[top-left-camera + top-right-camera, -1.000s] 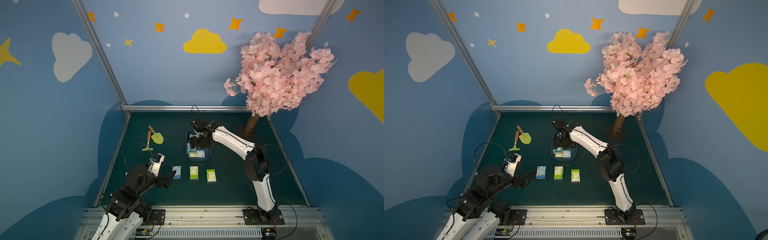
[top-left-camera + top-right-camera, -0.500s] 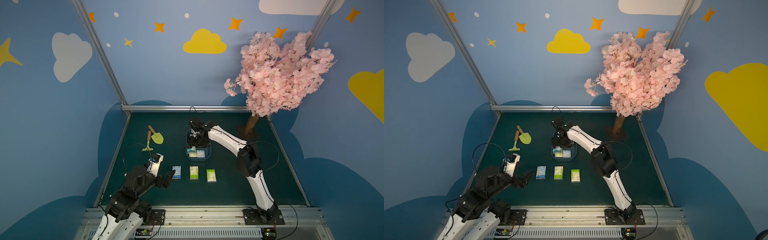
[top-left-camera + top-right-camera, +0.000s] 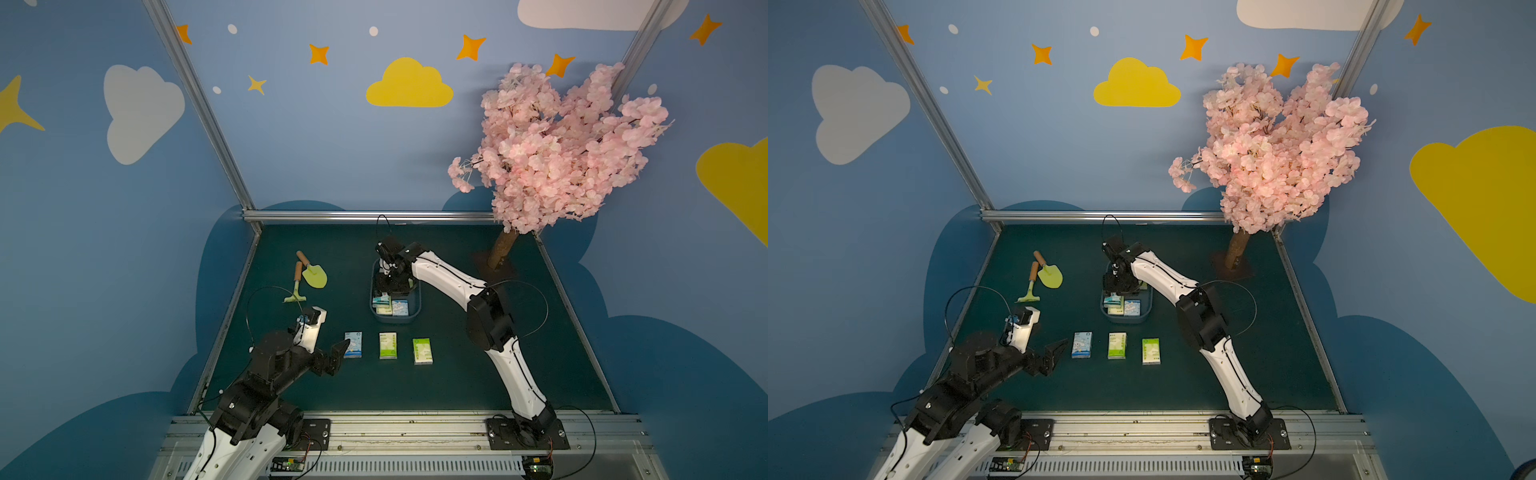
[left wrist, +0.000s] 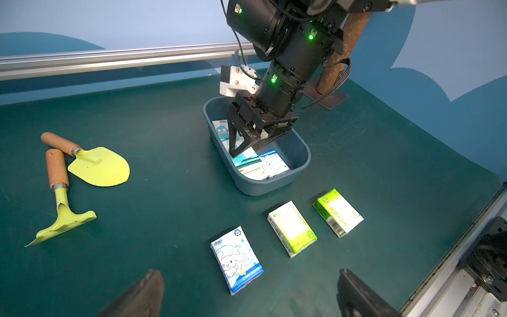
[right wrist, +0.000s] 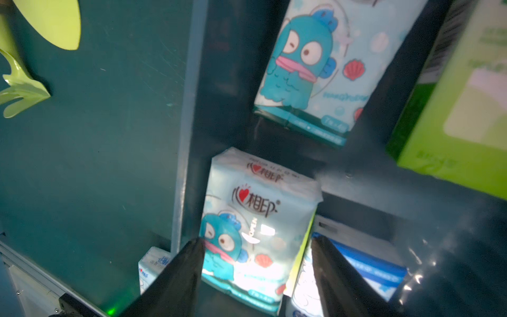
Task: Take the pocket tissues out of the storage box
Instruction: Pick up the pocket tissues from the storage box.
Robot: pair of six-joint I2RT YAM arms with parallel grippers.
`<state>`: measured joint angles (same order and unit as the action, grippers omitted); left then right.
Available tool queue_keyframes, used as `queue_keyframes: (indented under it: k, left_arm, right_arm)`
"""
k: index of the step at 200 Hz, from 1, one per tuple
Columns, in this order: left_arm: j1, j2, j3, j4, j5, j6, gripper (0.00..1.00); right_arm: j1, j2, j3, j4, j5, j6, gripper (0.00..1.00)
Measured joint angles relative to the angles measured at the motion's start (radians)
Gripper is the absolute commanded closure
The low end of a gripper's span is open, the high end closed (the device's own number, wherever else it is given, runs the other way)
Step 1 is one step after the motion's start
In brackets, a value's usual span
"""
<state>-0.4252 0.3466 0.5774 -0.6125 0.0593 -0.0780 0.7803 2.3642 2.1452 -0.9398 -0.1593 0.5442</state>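
Observation:
The grey-blue storage box (image 3: 395, 319) (image 3: 1125, 321) (image 4: 263, 189) stands mid-table with several pocket tissues inside. My right gripper (image 3: 388, 291) (image 4: 241, 148) (image 5: 256, 241) reaches down into it, jaws open on either side of a blue-white fish-print pack (image 5: 260, 214) (image 4: 248, 162). Another fish pack (image 5: 310, 68) and a green pack (image 5: 461, 109) lie beyond it. In a row in front of the box lie a blue-white pack (image 3: 353, 344) (image 4: 237, 259) and two green packs (image 3: 387, 345) (image 3: 422, 351). My left gripper (image 3: 338, 353) (image 4: 247, 299) hovers wide open and empty just left of that row.
A lime trowel (image 3: 314, 276) and a small rake (image 3: 296, 286) lie at the far left of the mat. A pink blossom tree (image 3: 557, 153) stands on its base plate (image 3: 496, 259) at the back right. Metal rails border the mat.
The right arm's elbow has swung in toward the left and the gripper has settled lower in the box, with its jaws narrowed round the fish-print pack. The left arm has not moved.

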Motion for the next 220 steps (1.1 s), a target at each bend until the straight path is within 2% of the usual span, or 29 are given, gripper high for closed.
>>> queue_keyframes:
  k: [58,118,164,220]
  left_arm:
    - [0.0,0.0,0.0,0.0,-0.006,0.0,0.0]
    - [0.0,0.0,0.0,0.0,-0.008,0.0,0.0]
    - [0.0,0.002,0.0,0.0,-0.008,0.0,0.0]
    - [0.0,0.002,0.0,0.0,-0.013,0.0,0.0]
  right_arm:
    - [-0.005,0.003,0.0,-0.011,0.014,-0.008,0.31]
    - [-0.014,0.004,0.0,-0.064,0.096,-0.046,0.3]
    - [-0.011,-0.003,0.0,-0.06,0.096,-0.098,0.2]
    - [-0.003,-0.003,0.0,-0.058,0.089,-0.118,0.16]
